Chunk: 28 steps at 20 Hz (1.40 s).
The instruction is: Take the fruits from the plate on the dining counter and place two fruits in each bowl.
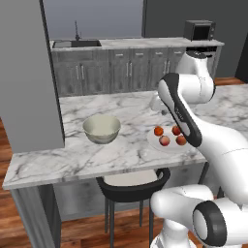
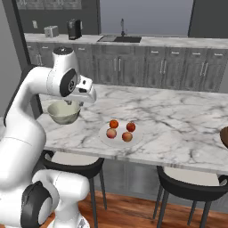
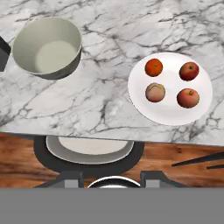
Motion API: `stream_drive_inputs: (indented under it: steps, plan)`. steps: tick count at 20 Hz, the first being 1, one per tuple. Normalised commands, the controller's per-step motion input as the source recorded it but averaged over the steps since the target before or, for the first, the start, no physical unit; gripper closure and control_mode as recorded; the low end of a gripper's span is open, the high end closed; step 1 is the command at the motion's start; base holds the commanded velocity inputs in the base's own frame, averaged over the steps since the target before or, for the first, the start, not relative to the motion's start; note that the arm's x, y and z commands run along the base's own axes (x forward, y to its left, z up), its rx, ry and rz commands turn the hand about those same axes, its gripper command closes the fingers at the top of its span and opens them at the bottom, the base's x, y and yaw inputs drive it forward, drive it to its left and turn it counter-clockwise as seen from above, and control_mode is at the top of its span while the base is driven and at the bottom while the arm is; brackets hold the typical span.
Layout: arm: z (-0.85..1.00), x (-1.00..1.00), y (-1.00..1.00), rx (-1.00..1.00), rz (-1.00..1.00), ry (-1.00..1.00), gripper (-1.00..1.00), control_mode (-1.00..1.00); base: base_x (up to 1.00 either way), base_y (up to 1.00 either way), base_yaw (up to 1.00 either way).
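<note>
Hand view is looking straight down on the marble bench (image 3: pixel 100 109), where the white plate (image 3: pixel 168 111) is sitting near the front edge with all four fruits on it: an orange one (image 3: pixel 154 67), a dark red one (image 3: pixel 189 71), a pale peach-coloured one (image 3: pixel 155 92) and a red-orange one (image 3: pixel 188 98), each lying apart from the others. No writing or label is showing on any of them that I can read. The pale cream-green bowl (image 3: pixel 48 48) is standing well to one side of the plate, holding nothing. The hand (image 3: pixel 113 177) is hanging above the bench edge and a stool (image 3: pixel 89 151), well apart from plate and bowl, its two dark fingertips (image 3: pixel 70 178) spread with a wide gap and gripping nothing. From the right base view, the dark brown bowl (image 2: pixel 224 137) is just peeking in at the far end of the bench, well away from the plate (image 2: pixel 120 140).
</note>
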Motion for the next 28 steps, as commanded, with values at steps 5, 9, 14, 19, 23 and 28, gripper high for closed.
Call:
stream_drive_inputs:
  steps: [5,9,14,19,23,28]
  plan:
    - [-0.55,0.14,0.00,0.00,0.00,0.02,-1.00,-1.00,0.00,0.00,0.00]
    - [-0.90,0.38,-0.79,0.00,0.00,0.07,-1.00,-1.00,0.00,0.00,0.00]
    - [-0.56,0.52,-1.00,0.00,-0.01,0.05,-1.00,-1.00,0.00,0.00,0.00]
    - [-0.46,0.37,-0.69,-0.04,-0.07,0.05,-1.00,-1.00,0.00,0.00,0.00]
    - [-0.17,0.48,-0.41,0.00,-0.01,0.03,-1.00,-1.00,0.00,0.00,0.00]
    - [-0.34,0.44,-0.18,-0.01,0.00,0.04,-1.00,-1.00,0.00,0.00,0.00]
